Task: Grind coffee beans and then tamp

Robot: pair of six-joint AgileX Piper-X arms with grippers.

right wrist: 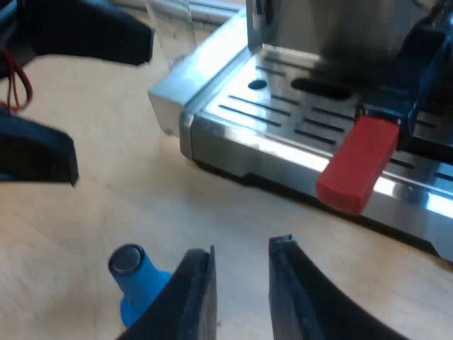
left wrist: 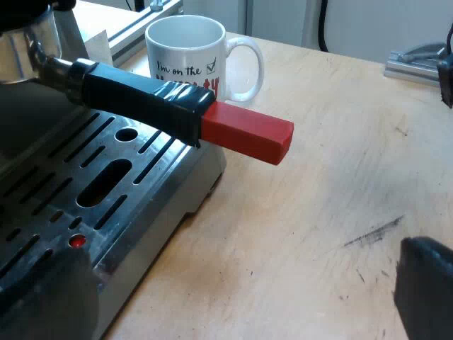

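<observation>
Holder [left wrist: 148,103] locked in machine [left wrist: 152,188], red end jutting outward | left gripper [left wrist: 233,280] spread wide, facing it, looks nearer | right gripper [right wrist: 241,258] parted, empty, blue tamper [right wrist: 138,283] just beside

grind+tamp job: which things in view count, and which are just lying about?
For the job:
- espresso machine
- holder with the red-ended handle, at the machine's front
- blue tamper, on the table by the right pincer

Lying about:
- white mug, on the table beyond the handle; probably not needed yet
</observation>
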